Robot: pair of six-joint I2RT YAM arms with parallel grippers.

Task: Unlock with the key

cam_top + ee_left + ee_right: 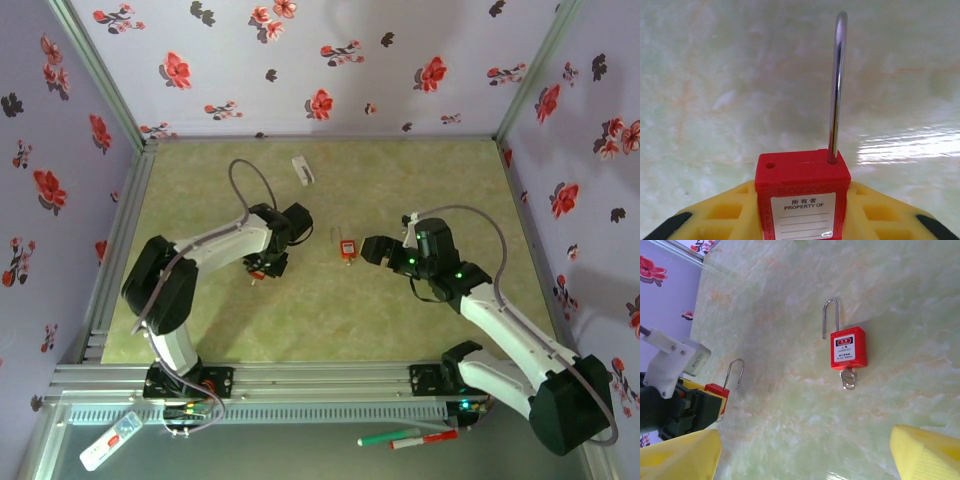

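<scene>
Label on the red padlock (802, 185) read "所有者 / PROPERTY OF". The left hand (266, 266) pinched its body, shackle pointing away. A second red padlock (848, 348), marked "LOCKED OUT", lay flat on the worktop (330, 320) between the hands, key (848, 379) at its base. The right hand (372, 250) was spread wide, empty, near it.

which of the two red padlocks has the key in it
Both. The padlock lying free on the table: a metal key sticks from its base. The other padlock is clamped in the left end effector, a key in its base too.
</scene>
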